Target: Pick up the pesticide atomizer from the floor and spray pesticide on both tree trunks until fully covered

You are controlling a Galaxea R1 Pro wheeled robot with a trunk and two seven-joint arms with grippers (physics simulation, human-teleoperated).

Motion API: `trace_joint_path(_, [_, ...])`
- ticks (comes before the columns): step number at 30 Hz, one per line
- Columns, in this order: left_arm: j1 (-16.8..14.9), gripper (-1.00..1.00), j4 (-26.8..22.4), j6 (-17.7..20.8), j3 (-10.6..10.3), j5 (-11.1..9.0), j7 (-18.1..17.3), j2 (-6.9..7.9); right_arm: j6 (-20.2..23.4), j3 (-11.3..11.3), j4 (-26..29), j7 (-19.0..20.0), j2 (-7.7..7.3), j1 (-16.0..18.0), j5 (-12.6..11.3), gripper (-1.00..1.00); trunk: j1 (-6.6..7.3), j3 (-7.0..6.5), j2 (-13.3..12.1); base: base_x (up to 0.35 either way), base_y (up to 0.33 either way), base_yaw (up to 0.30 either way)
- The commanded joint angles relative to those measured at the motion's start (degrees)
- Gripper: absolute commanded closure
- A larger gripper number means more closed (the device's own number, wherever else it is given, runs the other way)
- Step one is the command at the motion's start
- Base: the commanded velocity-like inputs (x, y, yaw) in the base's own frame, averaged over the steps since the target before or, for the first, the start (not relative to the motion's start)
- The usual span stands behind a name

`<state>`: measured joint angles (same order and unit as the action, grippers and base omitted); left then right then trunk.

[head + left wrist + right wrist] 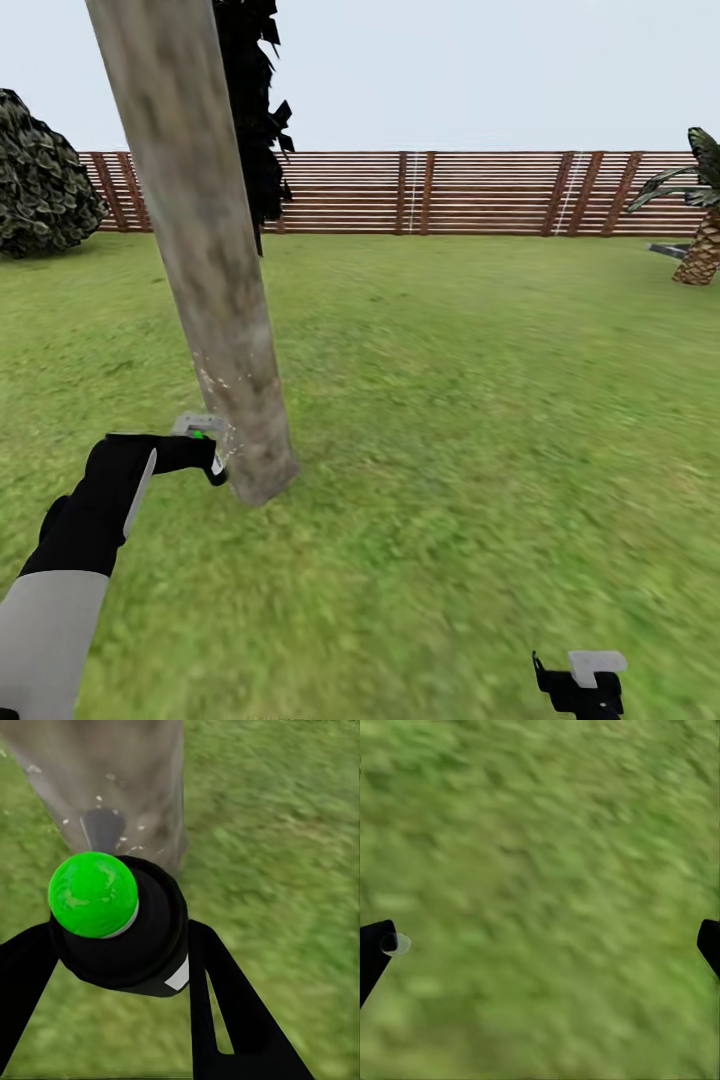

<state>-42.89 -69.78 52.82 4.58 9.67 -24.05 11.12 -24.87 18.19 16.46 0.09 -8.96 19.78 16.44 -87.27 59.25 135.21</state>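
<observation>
Left hand [205, 440] extended forward, clamped; right hand [585, 685] low, fingers spread.

Black atomizer [127, 937], mottled grey-beige trunk [205, 250]

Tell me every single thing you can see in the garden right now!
Tree trunk: one, pale grey-beige, leaning, near left.
Dark foliage: one clump, behind the trunk.
Round bush: one, dark green, far left.
Fence: one, brown slats, across the back.
Palm-like plant: one, far right.
Grass: green, all around.
Pesticide atomizer: one, black with green top, beside the trunk base.
Left tool: shut on the atomizer.
Right tool: open, over grass.
</observation>
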Motion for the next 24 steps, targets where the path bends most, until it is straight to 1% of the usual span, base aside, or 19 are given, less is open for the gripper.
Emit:
trace_joint_path(1, [0.0,1.0,0.0,0.01,0.0,-0.03,-0.04,0.02,0.0,0.0,-0.01,0.0,0.0,0.0,0.0,-1.0,0.0,0.0,0.0,0.077,-0.276,0.277])
trace_joint_path(8, [0.0,1.0,0.0,0.09,-0.01,0.0,0.05,0.04,0.0,0.0,0.06,0.0,0.0,0.0,0.0,-1.0,0.0,0.0,0.0,0.147,-0.259,0.271])
trace_joint_path(14, [0.0,1.0,0.0,0.19,-0.01,0.0,0.05,0.04,0.0,0.0,0.06,0.0,-0.01,0.0,0.0,-1.0,0.0,0.0,0.0,0.169,-0.246,0.038])
trace_joint_path(19, [0.0,1.0,0.0,0.36,-0.01,0.0,0.05,0.04,0.0,0.0,-0.01,0.0,0.0,0.0,0.0,-1.0,0.0,0.0,0.0,0.029,-0.269,0.001])
trace_joint_path(24, [0.0,1.0,0.0,0.44,-0.01,0.0,0.05,0.04,0.0,0.0,-0.02,0.0,0.0,0.0,0.0,-1.0,0.0,0.0,0.0,0.002,-0.273,0.196])
